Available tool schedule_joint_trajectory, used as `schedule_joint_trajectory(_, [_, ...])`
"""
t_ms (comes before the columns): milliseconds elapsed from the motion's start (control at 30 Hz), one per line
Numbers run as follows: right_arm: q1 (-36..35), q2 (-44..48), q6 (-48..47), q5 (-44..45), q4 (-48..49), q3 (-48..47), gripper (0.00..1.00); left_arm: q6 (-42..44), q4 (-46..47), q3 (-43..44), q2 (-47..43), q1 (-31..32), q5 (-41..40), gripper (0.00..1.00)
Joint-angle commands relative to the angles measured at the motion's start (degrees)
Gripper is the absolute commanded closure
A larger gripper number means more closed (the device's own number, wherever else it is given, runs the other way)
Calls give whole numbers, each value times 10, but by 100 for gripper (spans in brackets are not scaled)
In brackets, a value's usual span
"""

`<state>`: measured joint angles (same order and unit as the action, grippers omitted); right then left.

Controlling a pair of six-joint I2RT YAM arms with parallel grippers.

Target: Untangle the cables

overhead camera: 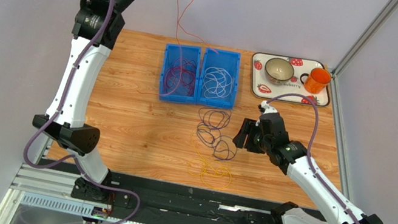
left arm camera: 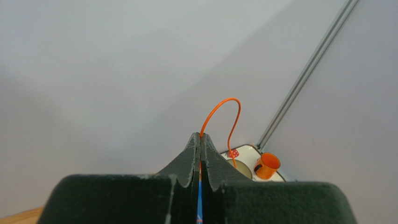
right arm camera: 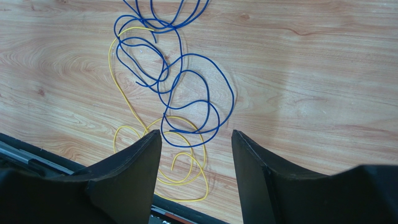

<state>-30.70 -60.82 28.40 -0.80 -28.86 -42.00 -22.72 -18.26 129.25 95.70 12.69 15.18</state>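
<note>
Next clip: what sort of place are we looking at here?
Probably a robot lab test cell, not a home: a wooden table boxed in by plain grey panels on aluminium posts, with blue sorting bins holding cables.

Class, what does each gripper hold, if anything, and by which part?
The left gripper pinches the orange wire at its upper part; the rest hangs toward a blue bin. The right gripper, open above the blue wire and yellow wire, holds nothing.
</note>
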Motion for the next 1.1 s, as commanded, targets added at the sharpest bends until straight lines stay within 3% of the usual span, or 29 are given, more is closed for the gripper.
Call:
schedule_joint_trajectory(0, [-3, -3, -6, -5, 26, 5, 39, -8, 37, -24, 2, -10, 14, 100])
schedule_joint_trajectory(467, [-3, -20, -7, -15, 35, 4, 39, -31, 122, -111, 59, -30, 29, 100])
schedule_joint_trajectory(867, [-3, -39, -7, -25, 44, 0, 40, -6, 111, -201, 49, -29, -55, 100])
schedule_joint_trajectory(1067, [-4, -47, -3, -39, 51, -4, 40, -37, 165, -345, -18, -29, -135, 100])
